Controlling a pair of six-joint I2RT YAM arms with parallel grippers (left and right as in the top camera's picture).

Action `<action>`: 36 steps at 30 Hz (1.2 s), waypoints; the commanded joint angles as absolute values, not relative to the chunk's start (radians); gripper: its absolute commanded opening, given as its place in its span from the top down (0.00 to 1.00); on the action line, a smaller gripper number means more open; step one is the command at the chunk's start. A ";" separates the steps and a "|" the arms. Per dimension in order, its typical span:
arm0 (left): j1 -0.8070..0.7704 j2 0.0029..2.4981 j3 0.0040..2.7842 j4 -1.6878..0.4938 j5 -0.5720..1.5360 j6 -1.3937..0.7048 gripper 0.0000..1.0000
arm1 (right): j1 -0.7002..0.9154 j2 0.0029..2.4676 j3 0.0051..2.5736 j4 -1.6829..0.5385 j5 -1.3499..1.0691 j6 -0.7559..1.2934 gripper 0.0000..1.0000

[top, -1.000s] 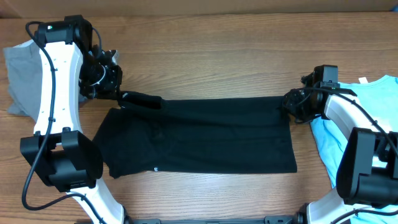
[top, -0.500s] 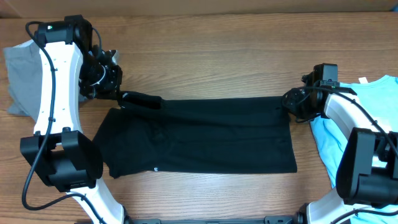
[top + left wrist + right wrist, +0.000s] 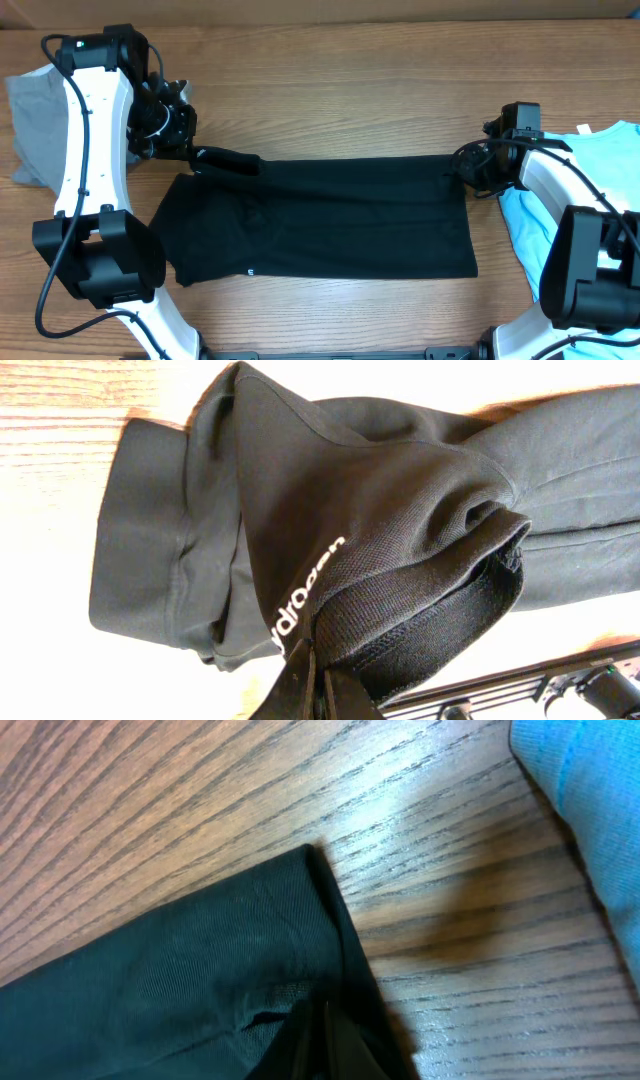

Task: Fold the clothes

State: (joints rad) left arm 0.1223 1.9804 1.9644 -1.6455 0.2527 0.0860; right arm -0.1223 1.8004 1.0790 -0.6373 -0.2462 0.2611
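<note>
The black T-shirt [image 3: 320, 215] of the clothes lies flat as a wide band across the middle of the table, with a tiny white label [image 3: 249, 271] near its front edge. At its far-left corner, my left gripper [image 3: 197, 155] is shut on a bunched fold. In the left wrist view the jaws [image 3: 316, 652] pinch a thick black hem beside white lettering [image 3: 308, 592]. My right gripper [image 3: 463, 168] sits at the far-right corner. The right wrist view shows it [image 3: 325, 1015] shut on the black fabric [image 3: 180, 980] at the table surface.
A grey garment [image 3: 28, 120] is heaped at the far left behind the left arm. A light-blue tee [image 3: 612, 150] lies at the right edge, under the right arm, and shows in the right wrist view [image 3: 590, 790]. Bare wood lies behind the shirt.
The right gripper's jaws have shut on the shirt's right corner. The left gripper and the shirt have stayed in place.
</note>
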 commanded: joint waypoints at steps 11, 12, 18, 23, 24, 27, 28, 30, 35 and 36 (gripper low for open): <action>0.125 1.967 1.973 -1.654 0.253 0.112 0.96 | -0.153 1.706 1.232 -0.714 -0.232 0.255 0.96; 0.125 1.967 1.973 -1.658 0.253 0.112 0.96 | -0.153 1.703 1.232 -0.718 -0.232 0.255 0.96; 0.125 1.967 1.974 -1.671 0.252 0.117 0.96 | -0.153 1.698 1.232 -0.725 -0.233 0.255 0.96; 0.125 1.967 1.974 -1.641 0.264 0.115 0.96 | -0.153 1.702 1.228 -0.758 -0.218 0.255 0.77; 0.125 1.967 1.974 -1.638 0.267 0.116 0.96 | -0.153 1.704 1.226 -0.758 -0.210 0.255 0.59; 0.124 1.967 1.974 -1.637 0.268 0.116 0.96 | -0.153 1.711 1.211 -0.753 -0.210 0.255 0.44; 0.124 1.967 1.974 -1.639 0.268 0.116 0.96 | -0.153 1.714 1.204 -0.748 -0.210 0.255 0.44; 0.124 1.967 1.974 -1.641 0.268 0.116 0.96 | -0.152 1.719 1.190 -0.727 -0.211 0.259 0.45; 0.124 1.967 1.974 -1.637 0.268 0.116 0.95 | -0.150 1.743 1.184 -0.700 -0.222 0.259 0.57; 0.124 1.967 1.974 -1.637 0.268 0.116 0.96 | -0.150 1.751 1.184 -0.700 -0.221 0.259 0.57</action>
